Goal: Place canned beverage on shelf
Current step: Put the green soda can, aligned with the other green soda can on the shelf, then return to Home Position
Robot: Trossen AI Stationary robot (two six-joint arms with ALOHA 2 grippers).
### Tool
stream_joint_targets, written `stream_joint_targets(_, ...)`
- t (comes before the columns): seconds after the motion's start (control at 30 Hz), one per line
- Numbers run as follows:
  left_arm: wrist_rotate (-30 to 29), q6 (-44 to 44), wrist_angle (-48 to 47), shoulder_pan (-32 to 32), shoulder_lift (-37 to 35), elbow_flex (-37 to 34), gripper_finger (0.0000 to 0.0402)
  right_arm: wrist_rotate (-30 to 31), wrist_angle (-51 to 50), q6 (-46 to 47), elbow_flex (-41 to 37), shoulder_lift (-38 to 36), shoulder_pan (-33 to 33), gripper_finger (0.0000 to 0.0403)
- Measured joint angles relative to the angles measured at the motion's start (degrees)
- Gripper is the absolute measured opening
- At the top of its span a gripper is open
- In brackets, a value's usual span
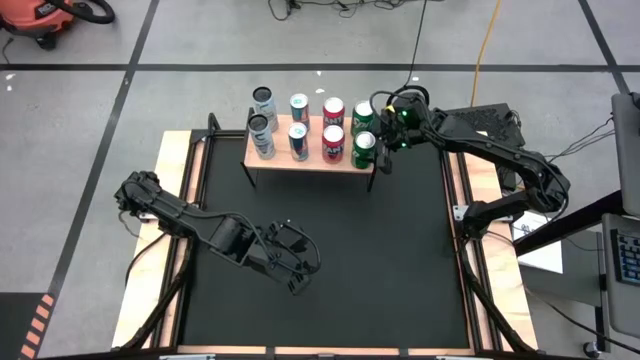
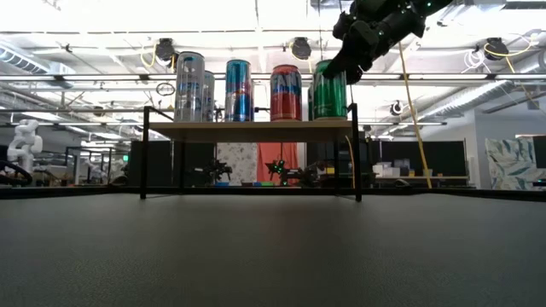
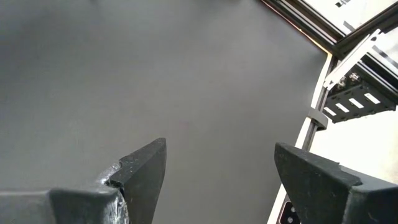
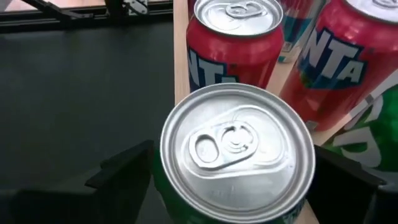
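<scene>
The shelf point(image 1: 312, 162) stands at the table's far middle, a light-wood board on black legs point(image 2: 247, 130). On it stand pairs of silver, blue, red point(image 1: 333, 143) and green cans. The near green can point(image 1: 364, 149) stands upright at the board's right end, its silver top point(image 4: 237, 149) facing my right wrist camera. My right gripper point(image 1: 380, 152) is open, one finger on each side of this can, seen above it in the low view point(image 2: 348, 53). My left gripper point(image 1: 300, 275) hangs open over the bare mat point(image 3: 217, 174) at the near left. My right gripper comes at the near green can from the table's right, slanting down. Its fingers point(image 4: 127, 171) stand close beside the can's upper wall point(image 4: 163, 193) on both sides. Whether they touch it, I cannot tell. The can stands upright on the shelf's board.
A black mat point(image 1: 330, 230) covers the table between wooden side rails point(image 1: 168, 200). The far green can point(image 4: 373, 124) and two red cans point(image 4: 233, 56) stand close beside the flanked can. The right arm's base point(image 1: 480, 215) sits at the right rail.
</scene>
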Motion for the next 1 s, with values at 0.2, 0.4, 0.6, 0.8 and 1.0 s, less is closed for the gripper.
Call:
stream_joint_targets(0.2,0.01,0.02,0.00,0.00,0.02,0.00,0.0299,1.14,-1.07,2.75,0.00,-0.76,-0.02,0.0354)
stream_joint_targets(0.4,0.04,0.04,0.00,0.00,0.02,0.00,0.0299,1.46,-2.11,4.80,0.00,-3.99,-0.68,0.0355)
stream_joint_targets(0.6,0.07,0.62,-0.09,0.00,0.02,0.00,0.0299,4.40,-3.87,7.14,0.02,-8.07,-2.69,0.0355)
stream_joint_targets(0.8,0.07,0.61,-0.07,0.00,0.02,0.00,0.0299,4.03,-7.74,18.16,0.04,-12.80,-3.28,0.0355)
stream_joint_targets(1.0,0.00,2.35,-0.03,0.11,0.01,0.00,0.0299,5.54,-8.76,22.79,0.04,-14.25,-0.93,0.0354)
